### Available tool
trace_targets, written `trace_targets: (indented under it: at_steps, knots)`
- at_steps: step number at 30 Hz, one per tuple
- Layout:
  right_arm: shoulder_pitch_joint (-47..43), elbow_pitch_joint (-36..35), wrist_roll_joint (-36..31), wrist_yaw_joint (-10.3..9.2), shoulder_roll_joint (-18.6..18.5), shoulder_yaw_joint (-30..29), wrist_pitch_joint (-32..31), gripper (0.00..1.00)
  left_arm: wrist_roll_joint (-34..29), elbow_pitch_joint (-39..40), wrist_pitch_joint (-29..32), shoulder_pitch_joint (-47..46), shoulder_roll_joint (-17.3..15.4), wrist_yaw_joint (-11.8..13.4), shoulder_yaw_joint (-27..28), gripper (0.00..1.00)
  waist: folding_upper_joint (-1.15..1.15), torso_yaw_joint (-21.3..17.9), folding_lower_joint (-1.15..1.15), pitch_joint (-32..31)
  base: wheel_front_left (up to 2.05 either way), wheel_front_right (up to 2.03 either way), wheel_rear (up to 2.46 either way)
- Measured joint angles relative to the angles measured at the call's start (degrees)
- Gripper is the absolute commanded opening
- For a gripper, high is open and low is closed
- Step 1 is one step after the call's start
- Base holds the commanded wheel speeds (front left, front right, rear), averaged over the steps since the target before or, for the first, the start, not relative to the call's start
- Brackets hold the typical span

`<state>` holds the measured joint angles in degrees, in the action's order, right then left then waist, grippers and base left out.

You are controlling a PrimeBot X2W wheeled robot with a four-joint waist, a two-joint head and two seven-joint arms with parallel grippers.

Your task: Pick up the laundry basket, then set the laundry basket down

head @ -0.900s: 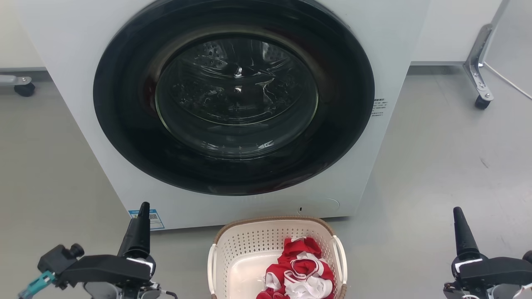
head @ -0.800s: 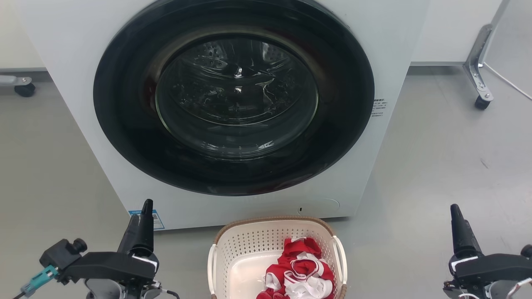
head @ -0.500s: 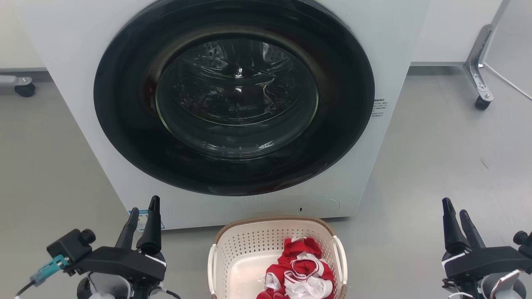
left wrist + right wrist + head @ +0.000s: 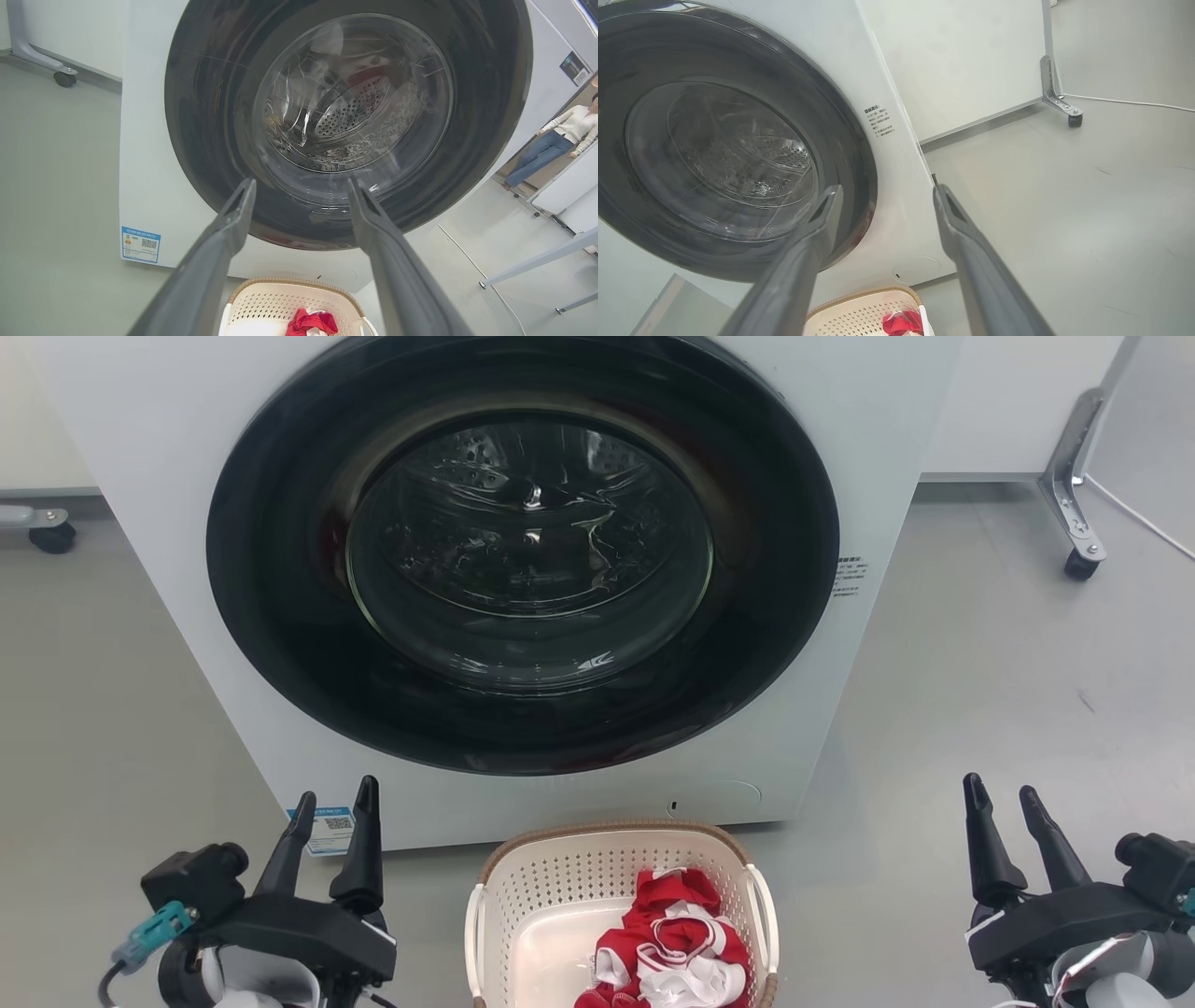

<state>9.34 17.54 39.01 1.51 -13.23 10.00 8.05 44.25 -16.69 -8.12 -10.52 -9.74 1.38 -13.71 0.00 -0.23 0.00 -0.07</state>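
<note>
laundry basket [image 4: 560,882] sits on the floor [image 4: 980,663], just in front of the washing machine [image 4: 887,476], between both hands and untouched. left hand [image 4: 336,793] and right hand [image 4: 1000,787] are empty, fingers parted. looks light, stiff plastic, with a few red clothes [image 4: 672,933] inside. best taken by the side loop handles [image 4: 767,910].

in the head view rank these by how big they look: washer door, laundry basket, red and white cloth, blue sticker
1. washer door
2. laundry basket, cut off at the bottom edge
3. red and white cloth
4. blue sticker
</note>
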Motion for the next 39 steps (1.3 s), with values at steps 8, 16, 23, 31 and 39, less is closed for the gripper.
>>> trace_targets:
  at_steps: [8,16,23,31,39]
  knots:
    - [0.1,0.3,-5.8,-0.58,-0.5,1.6,1.7,1.0,-6.0,-0.1,-1.6,-0.2,-0.3,1.2,-1.5,1.0,0.0,-0.1,0.0,0.1,0.0,0.0,0.0]
    - [0.1,1.1,-10.3,-1.01,-0.8,1.9,3.4,1.0,-10.3,-0.8,-3.5,-0.7,-0.4,2.2,-2.6,1.0,0.0,-0.2,0.0,0.2,0.0,0.0,0.0]
    - [0.8,1.5,-15.6,-1.09,-1.7,3.0,4.8,1.0,-15.3,-1.6,-4.7,-0.8,-0.6,3.2,-3.9,1.0,0.0,-0.1,0.0,0.3,0.0,0.0,0.0]
    - [0.8,1.8,-20.4,-1.51,-1.7,3.6,6.2,1.0,-19.4,-2.5,-6.4,-0.8,-0.6,4.2,-4.5,1.0,0.0,-0.2,0.0,0.3,0.0,0.0,0.0]
    - [0.8,2.4,-20.3,-1.41,-1.2,2.8,6.3,1.0,-19.1,-3.4,-6.4,-0.8,0.0,4.2,-3.5,1.0,0.0,-0.2,0.0,0.3,0.0,0.0,0.0]
